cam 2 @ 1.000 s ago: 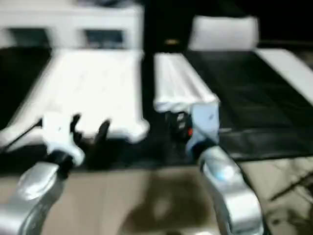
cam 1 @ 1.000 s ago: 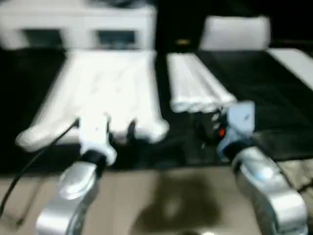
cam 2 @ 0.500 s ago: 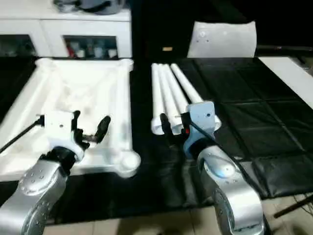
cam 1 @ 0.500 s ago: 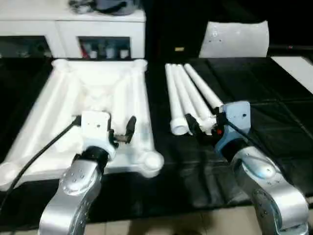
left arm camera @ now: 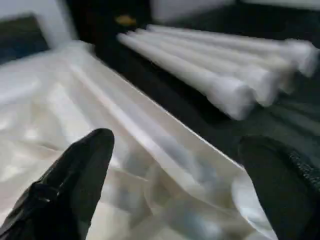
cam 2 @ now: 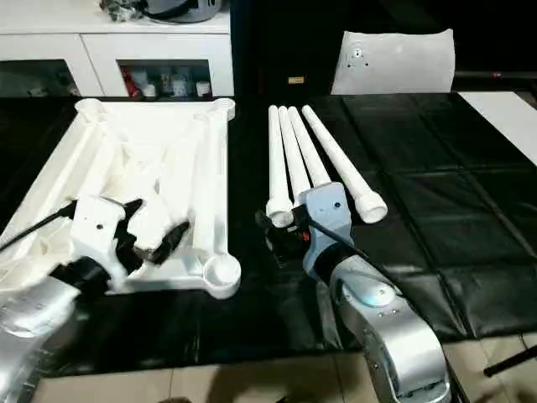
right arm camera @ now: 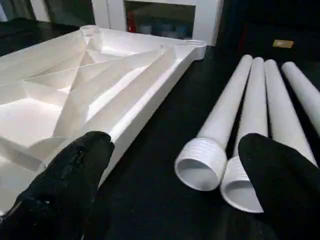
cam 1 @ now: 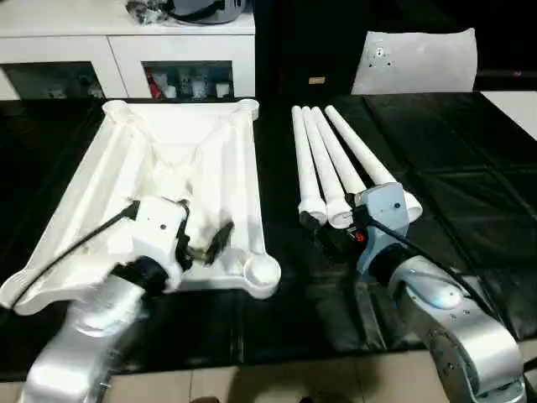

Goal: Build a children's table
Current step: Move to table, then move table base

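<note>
Left gripper (cam 1: 201, 245) hanging wide open, empty, over near right part of upturned table top (cam 1: 126, 159), now swung further over ribs than half second ago. Legs (cam 1: 323, 164) lying bundled right of top, untouched. Right gripper (cam 2: 281, 233) sitting wide open, empty, at legs' near threaded ends. Judgement: both arms settling in; first leg pickup coming.

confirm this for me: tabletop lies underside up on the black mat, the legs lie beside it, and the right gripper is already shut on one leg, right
Not quite. The right gripper is open and holds nothing; the right wrist view shows its fingers spread before the threaded ends of the legs. The rest holds: the tabletop lies ribbed side up on the black mat, with the legs beside it.
</note>
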